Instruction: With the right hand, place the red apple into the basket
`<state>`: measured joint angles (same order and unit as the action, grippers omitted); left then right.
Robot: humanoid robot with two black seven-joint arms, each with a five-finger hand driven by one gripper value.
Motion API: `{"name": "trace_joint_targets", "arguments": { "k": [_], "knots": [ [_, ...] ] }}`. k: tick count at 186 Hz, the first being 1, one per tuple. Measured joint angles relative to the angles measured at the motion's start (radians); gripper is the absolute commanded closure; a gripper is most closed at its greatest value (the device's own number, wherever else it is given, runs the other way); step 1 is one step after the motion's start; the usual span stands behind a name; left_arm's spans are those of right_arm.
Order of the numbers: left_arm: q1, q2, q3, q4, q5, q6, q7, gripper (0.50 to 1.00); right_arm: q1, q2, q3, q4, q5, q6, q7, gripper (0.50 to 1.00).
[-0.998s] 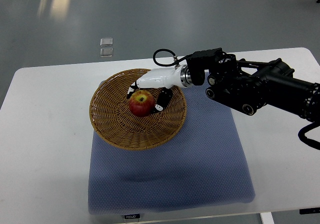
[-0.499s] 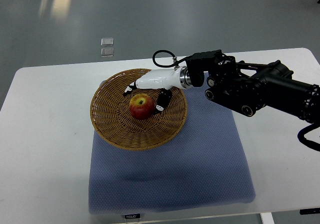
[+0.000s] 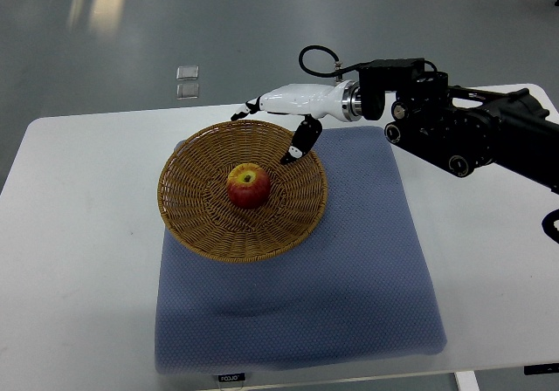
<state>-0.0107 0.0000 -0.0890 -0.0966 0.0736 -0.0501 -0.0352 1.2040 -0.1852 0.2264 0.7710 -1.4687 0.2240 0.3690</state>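
The apple (image 3: 248,186) lay in the middle of the basket (image 3: 196,221), stem side up, resting on the woven floor with nothing touching it, so the placing itself looked done. The right hand (image 3: 281,120) was above the basket's far rim, its fingers spread and empty, one dark-tipped finger (image 3: 297,145) hanging down over the far-right part of the bowl but apart from the apple. What seemed left was only to draw the arm clear to the right and bring it to rest. The left hand was not in view. The basket sat almost wholly on the blue mat (image 3: 349,277), its left side roughly at the mat's left edge, so it may have sat slightly uneven, though the pictures did not show a tilt. Open room was generous: the near half of the mat was bare, the worktop to the left of the basket was bare out to its edge, and the strip on the right beyond the mat was free apart from the arm (image 3: 472,133) above it. The tightest spot was the drooping finger over the far-right rim; a low sideways retreat could have clipped the weave and nudged the basket, so rising first looked safer.
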Motion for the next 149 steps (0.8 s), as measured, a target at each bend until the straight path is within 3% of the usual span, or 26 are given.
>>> {"name": "trace_joint_targets", "arguments": {
  "k": [51, 149],
  "knots": [
    [0.000, 0.000, 0.000, 0.000, 0.000, 0.000, 0.000, 0.500, -0.059, -0.048, 0.151, -0.032, 0.355, -0.002, -0.003, 0.581],
    [0.000, 0.000, 0.000, 0.000, 0.000, 0.000, 0.000, 0.500, -0.249, -0.017, 0.432, -0.072, 1.054, -0.043, 0.006, 0.581]
  ]
}}
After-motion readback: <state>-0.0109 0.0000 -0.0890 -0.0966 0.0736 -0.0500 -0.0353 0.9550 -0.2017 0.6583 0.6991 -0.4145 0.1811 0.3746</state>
